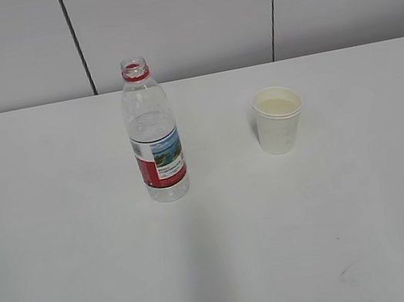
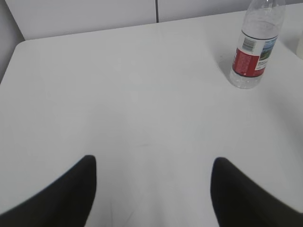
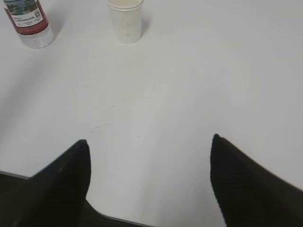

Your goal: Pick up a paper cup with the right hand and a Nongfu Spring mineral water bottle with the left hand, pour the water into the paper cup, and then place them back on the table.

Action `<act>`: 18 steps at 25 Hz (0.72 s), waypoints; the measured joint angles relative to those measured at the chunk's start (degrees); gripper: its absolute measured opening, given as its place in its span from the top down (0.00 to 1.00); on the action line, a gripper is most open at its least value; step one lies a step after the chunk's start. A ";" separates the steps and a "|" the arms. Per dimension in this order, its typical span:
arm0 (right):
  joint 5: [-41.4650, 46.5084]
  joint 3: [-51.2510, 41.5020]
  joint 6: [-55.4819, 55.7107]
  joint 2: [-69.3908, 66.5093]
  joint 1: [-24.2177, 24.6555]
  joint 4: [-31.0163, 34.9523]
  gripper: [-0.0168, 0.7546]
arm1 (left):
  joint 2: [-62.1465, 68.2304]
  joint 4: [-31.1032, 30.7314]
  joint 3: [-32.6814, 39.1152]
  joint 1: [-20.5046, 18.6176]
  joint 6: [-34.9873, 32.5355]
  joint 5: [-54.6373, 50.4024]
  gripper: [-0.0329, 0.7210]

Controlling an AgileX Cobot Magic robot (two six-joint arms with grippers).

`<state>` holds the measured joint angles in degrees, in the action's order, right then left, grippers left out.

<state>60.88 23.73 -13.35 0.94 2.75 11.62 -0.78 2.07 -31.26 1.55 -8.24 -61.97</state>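
Note:
The capless water bottle (image 1: 155, 139) stands upright on the white table (image 1: 88, 257), left of middle. It also shows at the top right of the left wrist view (image 2: 253, 49) and the top left of the right wrist view (image 3: 29, 21). The off-white paper cup (image 1: 279, 119) stands upright to its right, and at the top of the right wrist view (image 3: 125, 20). My left gripper (image 2: 154, 163) is open and empty, well short of the bottle. My right gripper (image 3: 150, 142) is open and empty, well short of the cup. Neither arm shows in the exterior view.
A grey panelled wall (image 1: 179, 22) runs behind the table's far edge. A small dark scuff (image 1: 347, 272) marks the tabletop at the front right; it also shows in the right wrist view (image 3: 102, 126). The table's near edge (image 3: 118, 220) lies under my right gripper.

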 joint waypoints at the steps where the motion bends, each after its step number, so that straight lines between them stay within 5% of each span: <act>1: 0.00 0.00 0.00 0.00 0.00 0.00 0.22 | 0.00 0.00 0.00 0.00 0.06 0.00 0.35; 18: 0.00 0.00 0.00 0.00 0.00 0.00 0.22 | 0.00 0.05 0.00 0.00 0.12 0.00 0.35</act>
<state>60.88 23.73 -13.35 0.94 2.75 11.62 -0.78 2.12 -31.26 1.55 -8.13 -61.97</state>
